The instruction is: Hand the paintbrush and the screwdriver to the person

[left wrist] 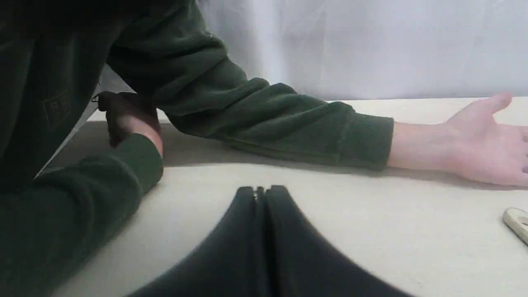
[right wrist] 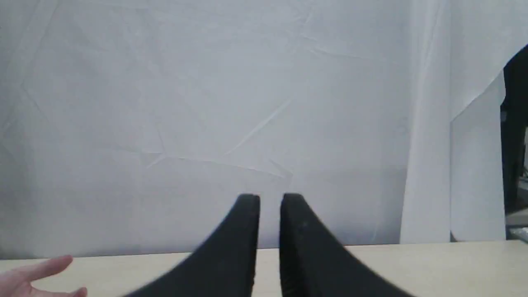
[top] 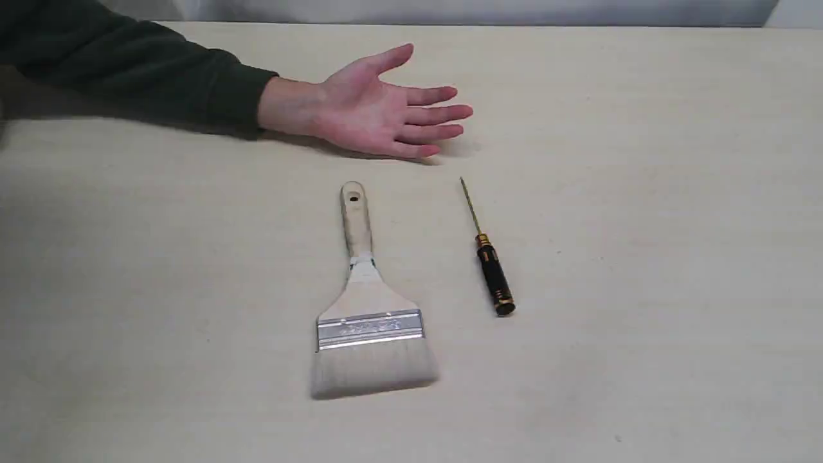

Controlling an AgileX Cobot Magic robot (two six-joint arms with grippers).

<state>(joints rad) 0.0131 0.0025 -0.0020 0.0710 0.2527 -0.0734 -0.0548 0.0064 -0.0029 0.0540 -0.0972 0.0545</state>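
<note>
The paintbrush (top: pixel 366 302) lies flat mid-table, its bristles toward the near edge and the holed handle end toward the person's hand (top: pixel 373 109). That hand rests palm up on the table, in a dark green sleeve. To the right of the brush lies the screwdriver (top: pixel 492 270), its golden shaft pointing toward the hand. Neither gripper shows in the exterior view. My left gripper (left wrist: pixel 260 189) is shut and empty, well above the table, with the hand (left wrist: pixel 482 140) and the brush handle's tip (left wrist: pixel 517 220) beyond it. My right gripper (right wrist: pixel 270 198) is all but shut, with only a thin slit and nothing in it.
The pale table (top: pixel 643 193) ends at a white backdrop (right wrist: pixel 247 103). The person's other arm (left wrist: pixel 82 198) lies on the table close to my left gripper, its hand (left wrist: pixel 132 119) holding something dark. Fingertips (right wrist: pixel 24 276) show at the edge of the right wrist view.
</note>
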